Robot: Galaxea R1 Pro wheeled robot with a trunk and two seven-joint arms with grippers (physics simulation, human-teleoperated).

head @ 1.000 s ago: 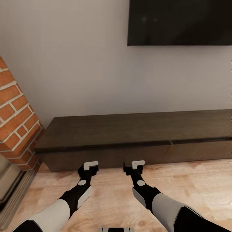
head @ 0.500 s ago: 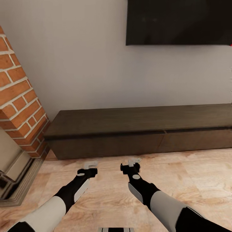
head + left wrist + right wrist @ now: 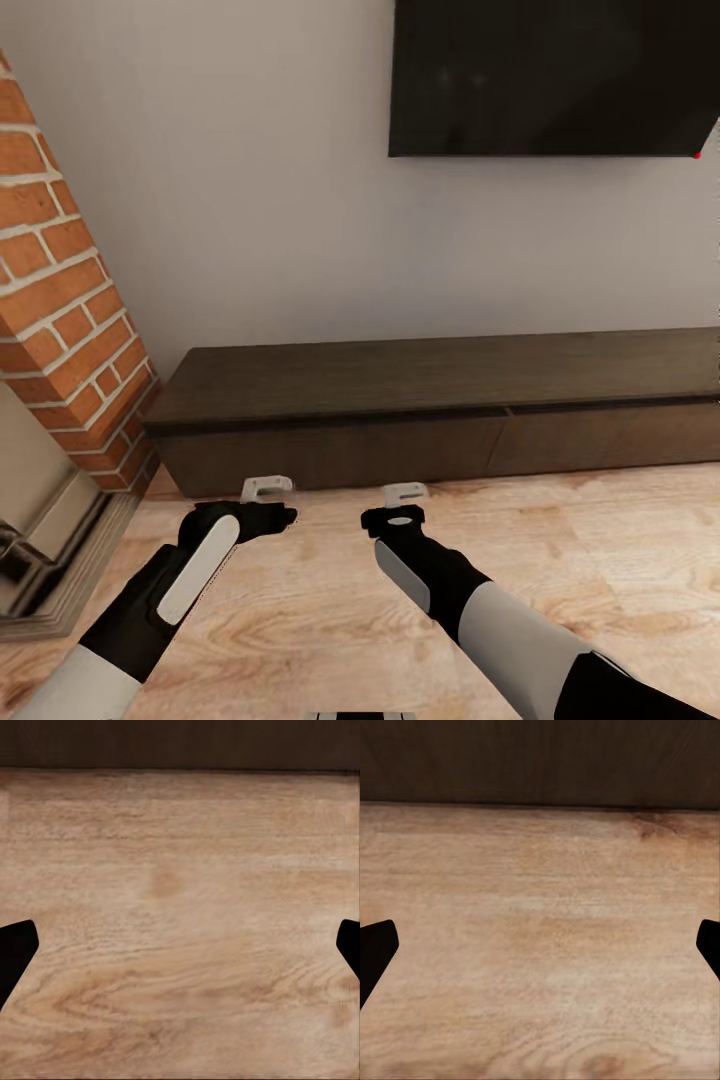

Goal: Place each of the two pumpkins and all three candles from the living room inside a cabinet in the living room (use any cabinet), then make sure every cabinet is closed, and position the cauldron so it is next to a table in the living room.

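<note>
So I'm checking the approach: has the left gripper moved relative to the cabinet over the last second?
Yes. The left gripper overlapped the cabinet front earlier; now only its white tip overlaps the front's lower edge.

Ahead of you, a large flat black television screen (image 3: 555, 75) hangs on the plain pale grey wall (image 3: 260, 200), with a tiny red light at its lower right corner. To your left rises a red brick chimney column with pale mortar lines (image 3: 65, 310), and at its foot sits a beige stone hearth surround (image 3: 40, 520) with a stepped base. Underfoot you have a light wooden plank floor with wavy grain (image 3: 600, 540), which you also see close up in the wrist views (image 3: 180, 907) (image 3: 540, 930).
</note>
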